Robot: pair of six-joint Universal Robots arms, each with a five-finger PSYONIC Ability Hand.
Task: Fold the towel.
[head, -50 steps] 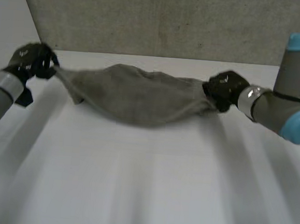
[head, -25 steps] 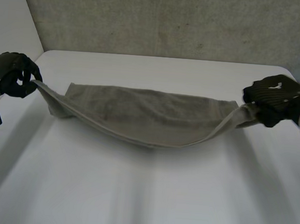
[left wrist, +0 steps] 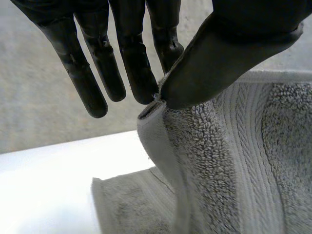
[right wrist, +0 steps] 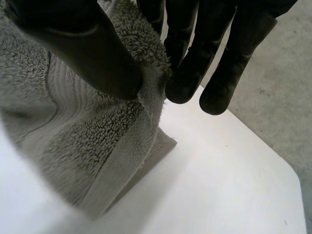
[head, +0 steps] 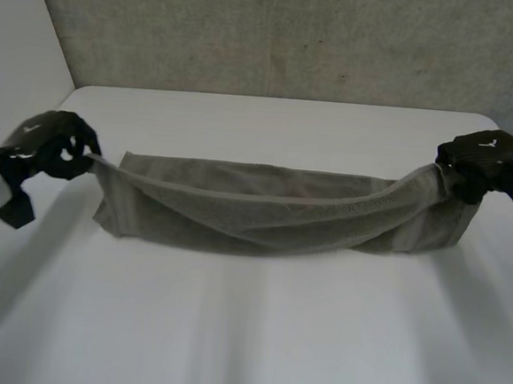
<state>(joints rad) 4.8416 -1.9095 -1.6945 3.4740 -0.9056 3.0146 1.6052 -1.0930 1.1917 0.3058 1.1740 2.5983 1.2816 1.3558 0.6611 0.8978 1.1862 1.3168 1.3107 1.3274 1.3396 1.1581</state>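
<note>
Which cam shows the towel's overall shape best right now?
Head view: the whole towel stretches between the left hand and right hand, lower part on the table. The left wrist view gives a close-up of one end pinched between thumb and fingers; the right wrist view, the other end likewise.

The white table (head: pixel 254 334) runs wide, rounded at its far corners. One thing lies on it: a grey towel (head: pixel 272 224), drawn out long from side to side, its lower layer on the surface, both ends raised.
</note>
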